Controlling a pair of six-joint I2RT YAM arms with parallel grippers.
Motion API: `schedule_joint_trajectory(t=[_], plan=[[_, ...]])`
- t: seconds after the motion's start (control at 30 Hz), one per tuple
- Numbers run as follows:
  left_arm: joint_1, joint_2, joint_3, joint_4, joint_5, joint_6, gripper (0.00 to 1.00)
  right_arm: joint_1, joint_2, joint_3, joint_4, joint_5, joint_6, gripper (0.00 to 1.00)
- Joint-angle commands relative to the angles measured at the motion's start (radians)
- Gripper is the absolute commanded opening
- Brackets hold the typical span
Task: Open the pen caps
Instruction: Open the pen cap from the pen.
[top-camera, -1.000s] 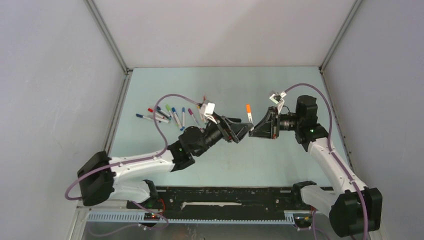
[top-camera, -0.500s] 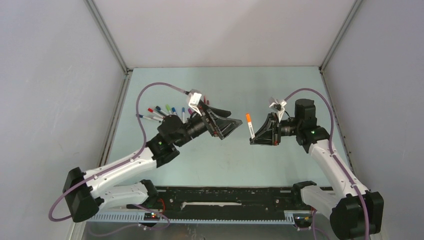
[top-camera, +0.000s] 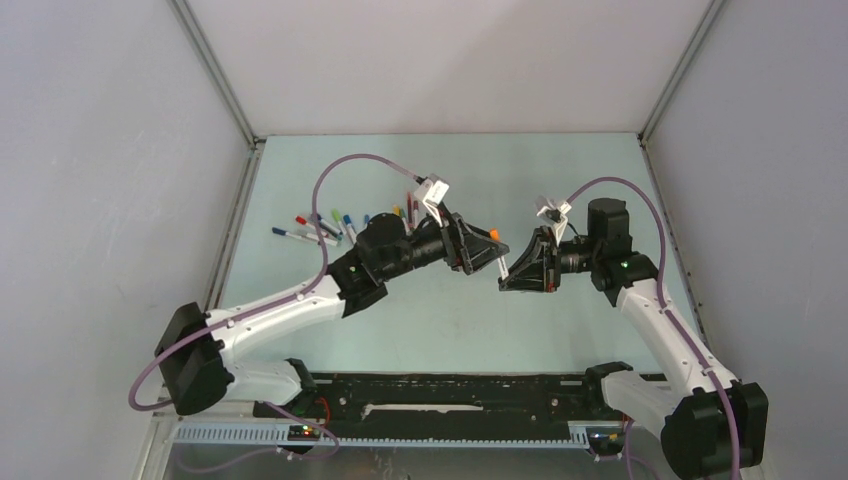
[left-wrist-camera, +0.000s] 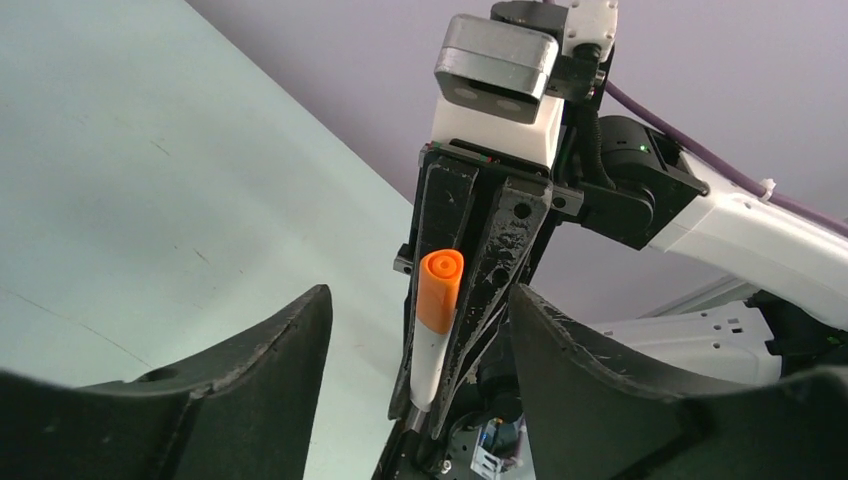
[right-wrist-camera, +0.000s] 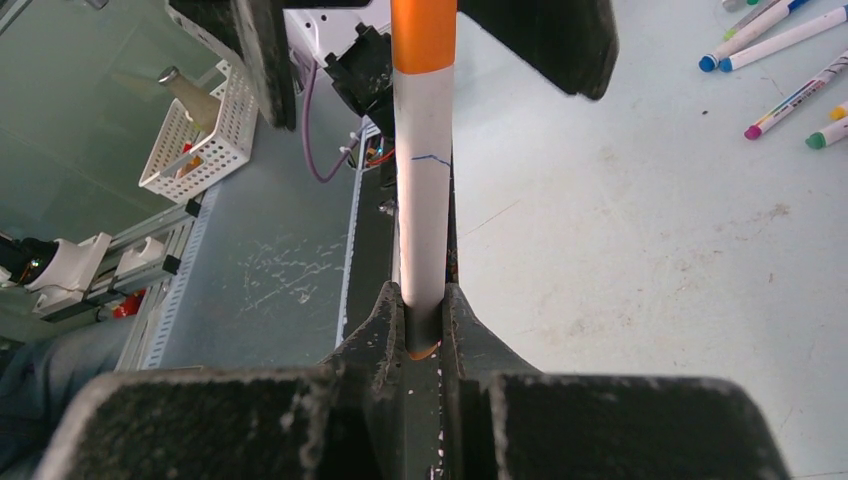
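A robotics lab test cell is shown: a pale table (top-camera: 450, 320) is enclosed by plain grey walls (top-camera: 100, 150), and a slotted cable duct (top-camera: 400, 432) is mounted along its near edge.

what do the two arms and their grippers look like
The left arm and right arm have white link shells with black joints and bases. A purple cable loops along each to the wrist, where a small white camera block sits. The left gripper and right gripper are black, each with two tapered, scuffed fingers.
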Motion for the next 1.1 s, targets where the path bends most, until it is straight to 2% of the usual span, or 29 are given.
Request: schedule_joint_trajectory(t=[0.0, 0.07, 0.13, 0.23, 0.3, 0.33, 0.37, 0.47, 0.57, 0.7, 1.07], plan=[[-0.015, 0.023, 0.078, -0.001, 0.029, 0.03, 0.65, 0.007, 0.003, 0.007, 0.022, -0.023, -0.002, 0.0], [-0.019, 0.034, 0.08, -0.001, 0.03, 0.03, 0.57, 0.006, 0.003, 0.007, 0.022, -0.022, 0.0, 0.0], [-0.022, 0.045, 0.084, 0.003, 0.033, 0.028, 0.38, 0.006, 0.005, 0.007, 0.02, -0.022, 0.0, 0.0], [-0.025, 0.053, 0.085, 0.015, 0.04, 0.023, 0.16, 0.007, 0.007, 0.007, 0.021, -0.022, 0.001, 0.0], [-0.026, 0.055, 0.082, 0.022, 0.036, 0.019, 0.03, 0.006, 0.008, 0.007, 0.02, -0.019, 0.003, 0.0], [-0.027, 0.054, 0.077, 0.027, 0.026, 0.015, 0.0, 0.007, 0.008, 0.007, 0.022, -0.017, 0.006, 0.0], [-0.027, 0.051, 0.068, 0.039, 0.018, 0.009, 0.0, 0.005, 0.008, 0.007, 0.026, -0.013, 0.013, 0.04], [-0.032, 0.046, 0.032, 0.095, -0.003, -0.014, 0.0, -0.003, 0.006, 0.007, 0.059, -0.028, 0.062, 0.25], [-0.043, 0.047, 0.011, 0.146, -0.027, -0.027, 0.0, -0.018, 0.003, -0.011, 0.191, -0.06, 0.2, 0.39], [-0.057, 0.054, -0.003, 0.19, -0.051, -0.034, 0.0, -0.025, 0.001, -0.028, 0.28, -0.073, 0.299, 0.44], [-0.072, 0.116, 0.012, 0.229, -0.035, -0.057, 0.0, -0.046, -0.003, -0.028, 0.43, -0.091, 0.448, 0.45]])
